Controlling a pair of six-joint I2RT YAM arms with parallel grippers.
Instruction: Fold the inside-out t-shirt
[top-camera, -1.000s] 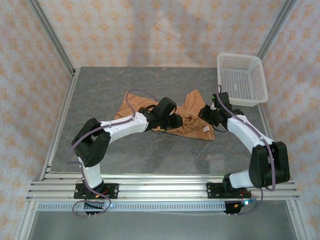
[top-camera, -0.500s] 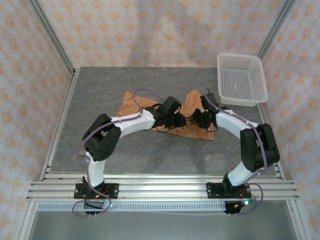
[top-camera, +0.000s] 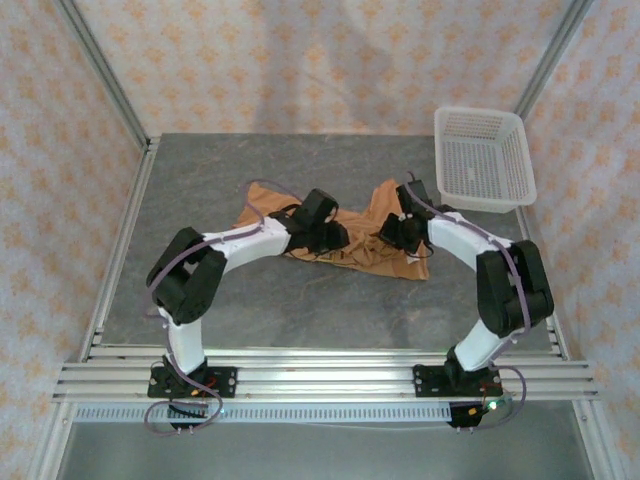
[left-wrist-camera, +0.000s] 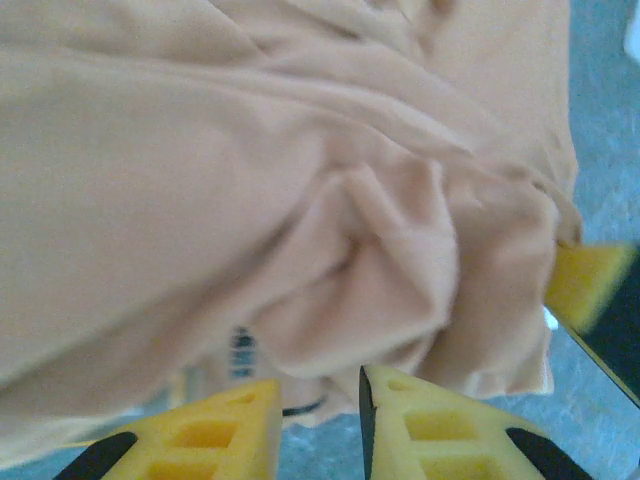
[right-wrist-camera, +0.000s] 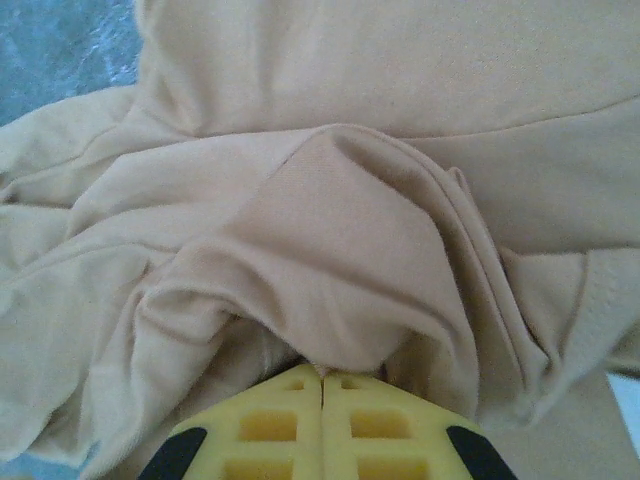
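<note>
Inside-out t-shirt is crumpled just left of the white basket, a fold is pinched in the pressed-together right gripper, left gripper is narrowly parted with hold not determinable, so uneven lifting could leave cloth bunched or dropped.

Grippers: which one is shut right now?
The right gripper: its yellow fingers meet on a fold of the t-shirt. The left gripper has a clear gap between its fingers.
</note>
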